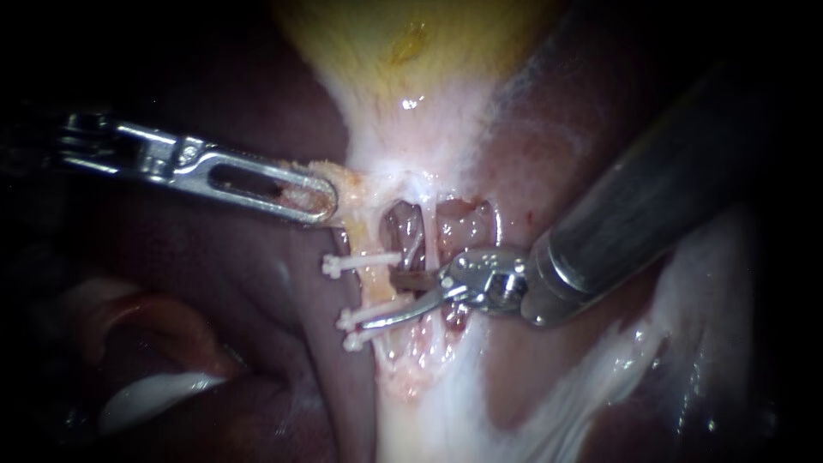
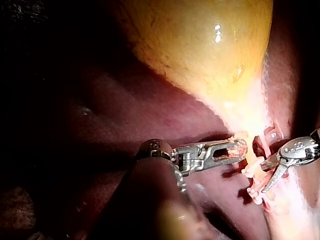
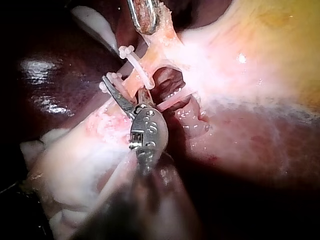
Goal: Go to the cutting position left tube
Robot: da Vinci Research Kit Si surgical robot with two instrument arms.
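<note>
Endoscope's in tight, looking straight onto the clipped tubes (image 1: 408, 236) beside the gallbladder (image 1: 386, 51). Both wrist cameras look in from their own sides, nearly as close, sharing that same clipped patch.

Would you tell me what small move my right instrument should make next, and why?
Probably ease the right instrument slightly across the left tube, so its open blades straddle it between the upper clip and the two lower clips; the lower blade lies close to those clips. The left instrument grips tissue above.
</note>
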